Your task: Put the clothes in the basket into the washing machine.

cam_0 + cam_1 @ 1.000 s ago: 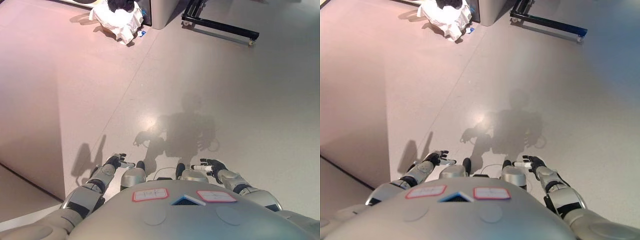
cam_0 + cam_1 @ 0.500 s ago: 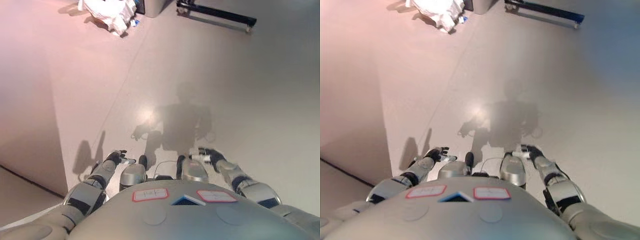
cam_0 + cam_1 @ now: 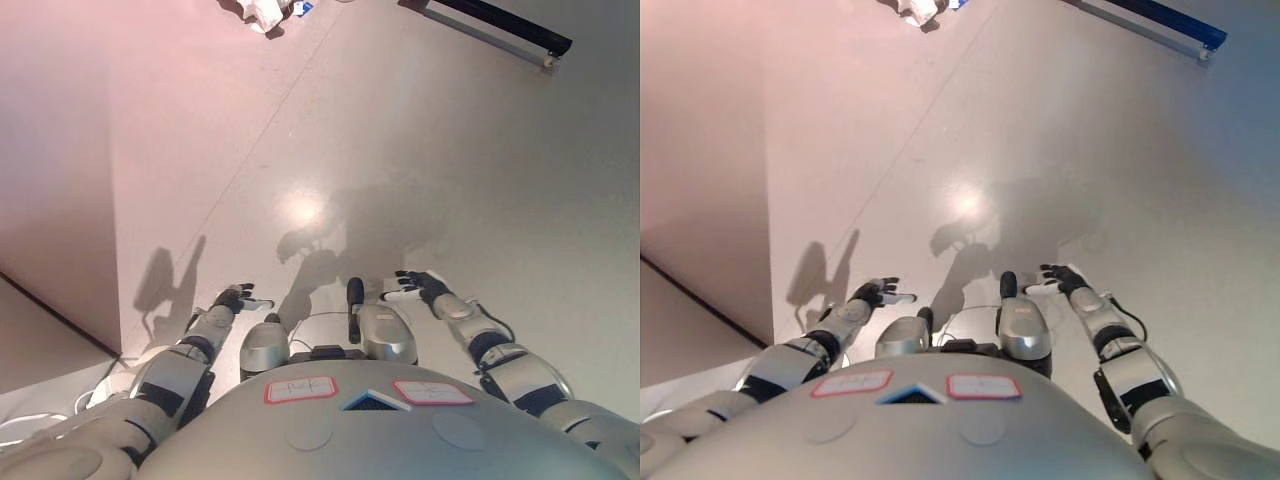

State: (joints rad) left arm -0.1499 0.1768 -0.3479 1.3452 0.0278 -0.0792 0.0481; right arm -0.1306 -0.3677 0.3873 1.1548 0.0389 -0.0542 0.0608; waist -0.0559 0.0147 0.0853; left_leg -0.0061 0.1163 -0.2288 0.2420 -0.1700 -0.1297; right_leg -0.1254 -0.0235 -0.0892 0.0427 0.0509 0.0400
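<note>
— What were the hands doing?

— The left hand [image 3: 232, 298] and right hand [image 3: 417, 286] both hung low over the bare floor [image 3: 420, 150] with fingers relaxed, holding nothing.

— And the laundry?

— A white cloth bundle [image 3: 262, 10] lay well apart at the top edge. I judged it soft and light, best gathered by a bunched fold. No legible writing showed.

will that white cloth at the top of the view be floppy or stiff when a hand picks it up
Probably floppy: the white cloth lies crumpled in soft folds on the floor. Likely light and apt to drape and trail. Both hands are far from it, so nothing confirms this yet.
</note>
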